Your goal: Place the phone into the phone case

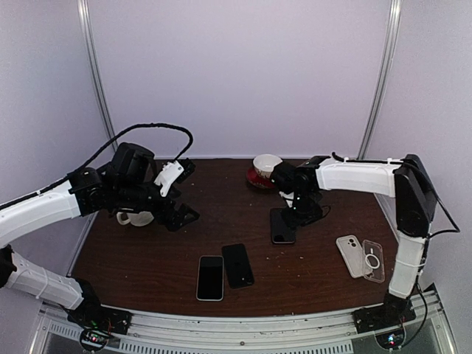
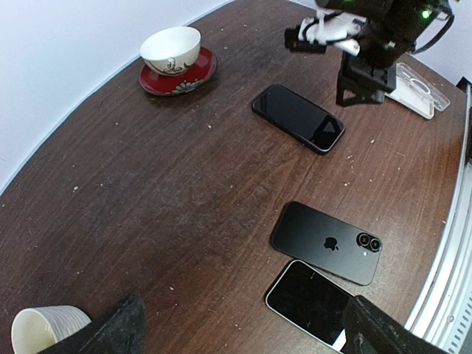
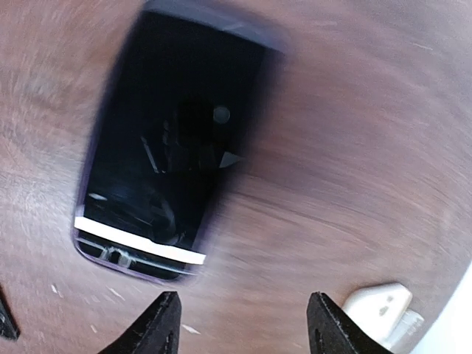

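A dark phone with a purple rim (image 1: 282,226) lies screen up near the table's middle; it also fills the right wrist view (image 3: 169,140). My right gripper (image 1: 297,212) hangs just above its far end, open, with nothing between the fingers (image 3: 247,328). A clear phone case (image 1: 374,260) lies at the right beside a white phone (image 1: 349,255) lying back up. My left gripper (image 1: 184,193) hovers open and empty over the left side of the table (image 2: 243,321). The left wrist view shows the purple-rimmed phone (image 2: 299,118) below the right gripper (image 2: 361,74), with the case (image 2: 417,87) behind.
A black phone lying back up (image 1: 237,265) and a white-edged phone lying screen up (image 1: 210,277) sit side by side near the front edge. A bowl on a red saucer (image 1: 264,171) stands at the back. A white cup (image 1: 135,217) sits under the left arm.
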You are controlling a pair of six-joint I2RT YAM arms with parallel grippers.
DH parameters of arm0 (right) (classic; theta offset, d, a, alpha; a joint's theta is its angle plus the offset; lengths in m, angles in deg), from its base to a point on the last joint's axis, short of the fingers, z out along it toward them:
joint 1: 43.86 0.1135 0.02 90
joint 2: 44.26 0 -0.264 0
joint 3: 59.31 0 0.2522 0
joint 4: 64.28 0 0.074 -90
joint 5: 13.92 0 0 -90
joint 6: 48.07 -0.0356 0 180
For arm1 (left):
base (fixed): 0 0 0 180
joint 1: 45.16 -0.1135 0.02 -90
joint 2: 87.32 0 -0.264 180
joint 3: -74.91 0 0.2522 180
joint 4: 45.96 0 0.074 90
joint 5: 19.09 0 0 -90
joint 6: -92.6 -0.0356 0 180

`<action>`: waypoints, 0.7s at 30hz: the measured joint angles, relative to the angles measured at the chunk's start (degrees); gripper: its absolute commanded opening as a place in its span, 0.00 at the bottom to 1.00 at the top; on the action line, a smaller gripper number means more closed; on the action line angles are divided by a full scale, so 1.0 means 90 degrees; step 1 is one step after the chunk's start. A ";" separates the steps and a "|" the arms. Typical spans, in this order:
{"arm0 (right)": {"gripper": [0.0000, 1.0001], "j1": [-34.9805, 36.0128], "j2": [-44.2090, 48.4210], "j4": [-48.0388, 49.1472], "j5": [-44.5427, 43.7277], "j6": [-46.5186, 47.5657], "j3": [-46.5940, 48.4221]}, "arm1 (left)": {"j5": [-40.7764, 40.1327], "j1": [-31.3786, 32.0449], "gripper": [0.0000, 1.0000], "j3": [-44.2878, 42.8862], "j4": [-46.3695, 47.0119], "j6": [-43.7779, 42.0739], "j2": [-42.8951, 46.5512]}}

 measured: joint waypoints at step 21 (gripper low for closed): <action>0.35 -0.1768 0.2023 0.0335 0.0959 -0.0508 -0.3558 | 0.0112 -0.0002 0.97 0.0015 0.0005 0.0000 0.0221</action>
